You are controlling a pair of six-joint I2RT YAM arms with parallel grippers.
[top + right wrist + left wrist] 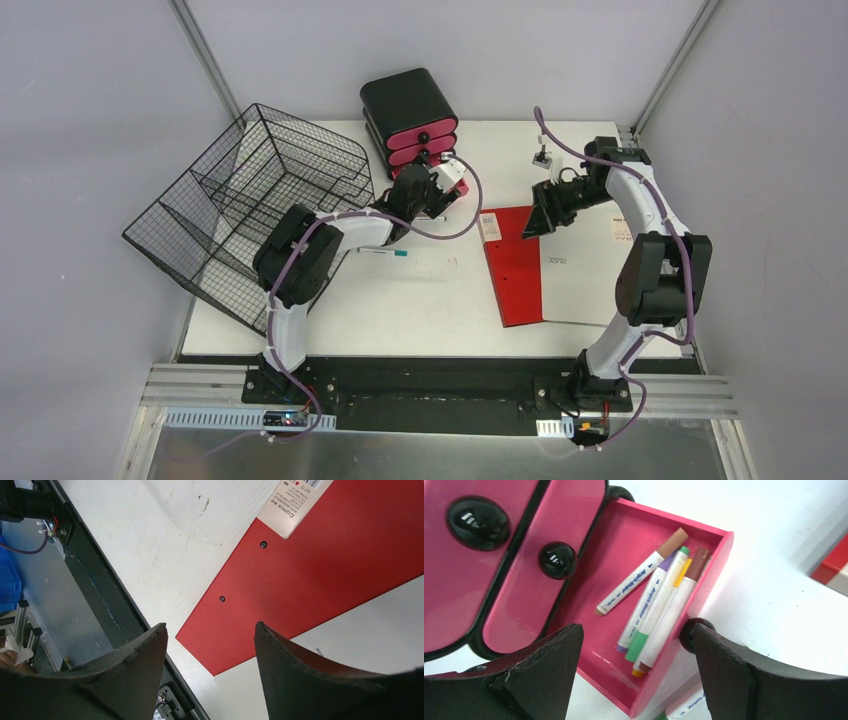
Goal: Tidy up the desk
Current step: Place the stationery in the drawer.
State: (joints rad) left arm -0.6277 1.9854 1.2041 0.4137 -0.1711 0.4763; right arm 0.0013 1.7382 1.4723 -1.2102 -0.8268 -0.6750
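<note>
The large white flat desk fills the middle of the top view. At its 12 o'clock stands a black-and-pink plastic drawer cabinet. The left end effector hovers spread and empty over the cabinet's open pink drawer of felt markers. Toward 3 o'clock, the right end effector hangs spread above a flat red-and-white folder. A black wire basket sits at 9 o'clock.

Beige label on the red folder reads "Comix"; the smaller print and barcode on it are too small to read. Blue print on the markers in the pink drawer is blurred and unreadable.
</note>
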